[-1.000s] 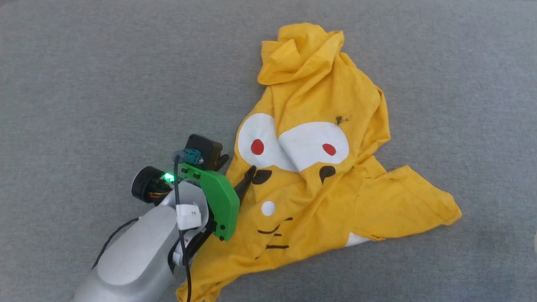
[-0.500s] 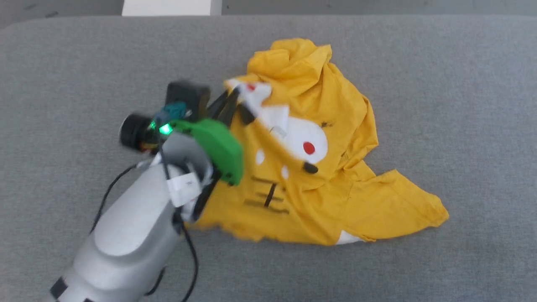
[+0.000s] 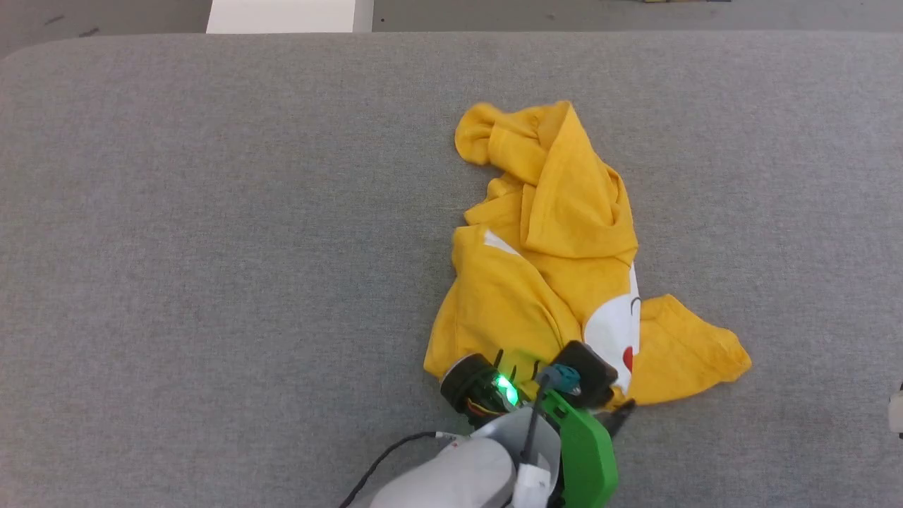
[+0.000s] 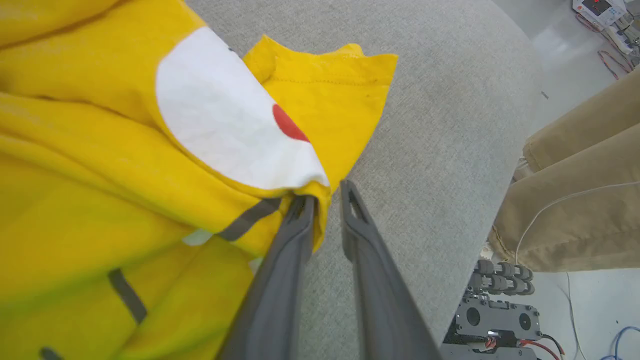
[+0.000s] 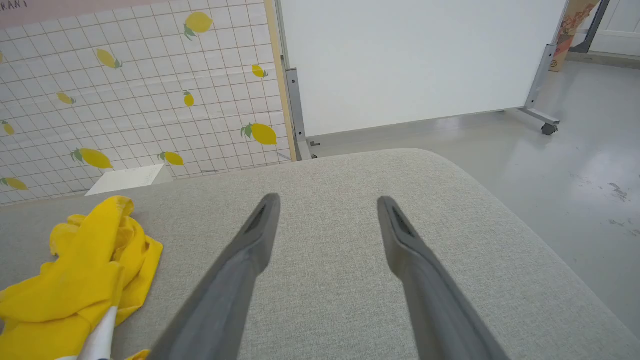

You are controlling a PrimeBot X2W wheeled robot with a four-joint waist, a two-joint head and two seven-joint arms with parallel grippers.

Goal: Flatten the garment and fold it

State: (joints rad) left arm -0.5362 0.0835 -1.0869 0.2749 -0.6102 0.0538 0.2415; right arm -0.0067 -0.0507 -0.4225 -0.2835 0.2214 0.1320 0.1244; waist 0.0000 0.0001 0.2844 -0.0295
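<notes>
Yellow cotton dominates the scene: the garment (image 3: 550, 282) lies bunched on a grey padded surface (image 3: 211, 247), a little right of centre in the head view. Most of what faces up there is plain cloth, with a narrow strip of white print and part of a red dot at the near edge. The pale left forearm and its green bracket (image 3: 585, 458) rise from the bottom edge, the wrist sitting over that near edge of the shirt.

The left wrist view gives the detail that the head view hides under the bracket. The left gripper (image 4: 325, 192) has its fingers almost together, with a slim gap between them. A fold of the shirt's edge drapes over one fingertip and hangs into the gap, just below a large white patch (image 4: 225, 115) and its red dot (image 4: 287, 125). Whether the cloth is actually pinched cannot be told. Dark stripes (image 4: 250, 225) cross the yellow beside that finger, and tan fabric (image 4: 585, 200) hangs beyond the surface's rim.

The right wrist view shows the right gripper (image 5: 327, 200) spread wide and empty above bare grey padding. The shirt lies well off to its left, before a lemon-patterned wall (image 5: 125, 100).
</notes>
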